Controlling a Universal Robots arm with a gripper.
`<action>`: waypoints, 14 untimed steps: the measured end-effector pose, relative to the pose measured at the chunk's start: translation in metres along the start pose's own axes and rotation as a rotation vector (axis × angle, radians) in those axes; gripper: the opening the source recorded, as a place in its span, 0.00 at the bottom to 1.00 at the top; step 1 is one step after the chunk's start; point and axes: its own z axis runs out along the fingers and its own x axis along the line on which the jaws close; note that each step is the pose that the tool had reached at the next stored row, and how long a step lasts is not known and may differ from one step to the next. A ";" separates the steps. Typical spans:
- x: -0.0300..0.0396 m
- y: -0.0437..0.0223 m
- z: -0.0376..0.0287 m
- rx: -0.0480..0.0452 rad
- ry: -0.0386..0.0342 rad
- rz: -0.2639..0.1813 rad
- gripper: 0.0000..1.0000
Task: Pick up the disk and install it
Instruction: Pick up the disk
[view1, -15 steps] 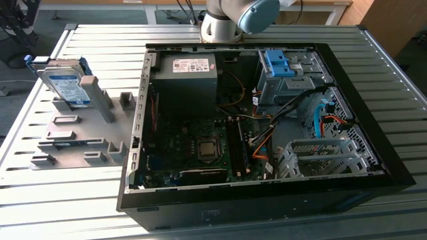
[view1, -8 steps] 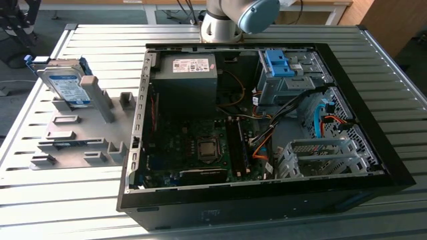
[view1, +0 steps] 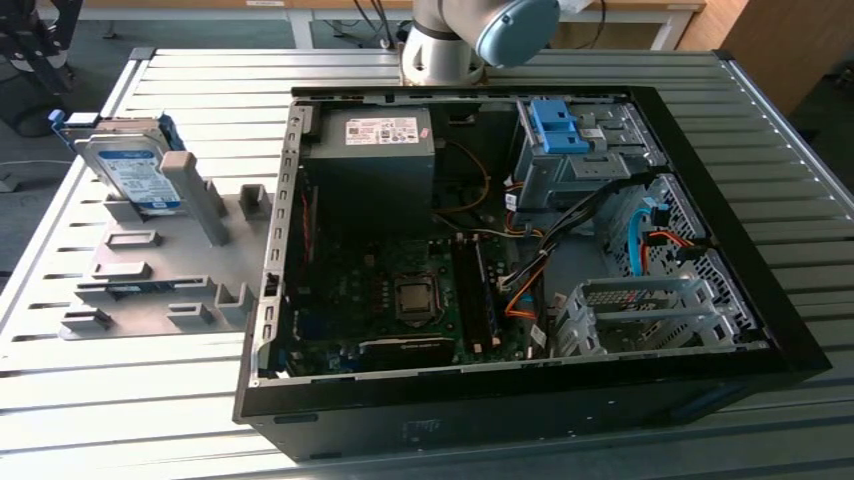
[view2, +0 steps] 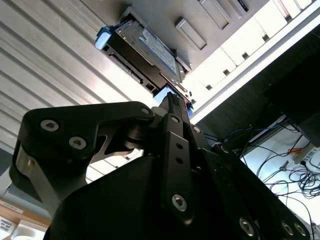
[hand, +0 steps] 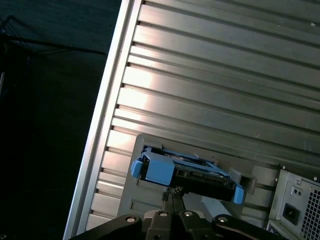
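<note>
Disk (view1: 134, 165) isn't in the jaws. Going by both wrist views, they're sitting pinched together and gripping nothing. The gripper (hand: 172, 192) is hanging well above the disk, with its tips pointing roughly at the disk's upper edge and clear air between.

The disk is standing on edge in a slot of the grey fixture (view1: 160, 290), leaning slightly, with its label facing out and blue rails on its edges. The fixture is lying on the slatted table (view1: 120, 400) at the exterior view's left, just beside the open case (view1: 801, 350).

Inside the case a grey cage (view1: 641, 310) is looking empty, and a blue latch piece (view1: 558, 128) is sitting farther back. Which bay is the target can't be told.

Step in hand, by judgement: approaching for the pick. Nothing is grasped and the install isn't started.

The pick is calling for jaws opening wider than the disk's thickness, squaring up across its flat faces and descending along its lean so the fixture posts aren't getting clipped.
</note>
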 end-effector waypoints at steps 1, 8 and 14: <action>0.0000 0.0000 0.0000 0.0000 0.0000 0.000 0.11; 0.0000 0.0000 0.0000 -0.0001 0.0002 -0.011 0.11; 0.0000 0.0000 0.0000 -0.0003 0.0006 -0.033 0.11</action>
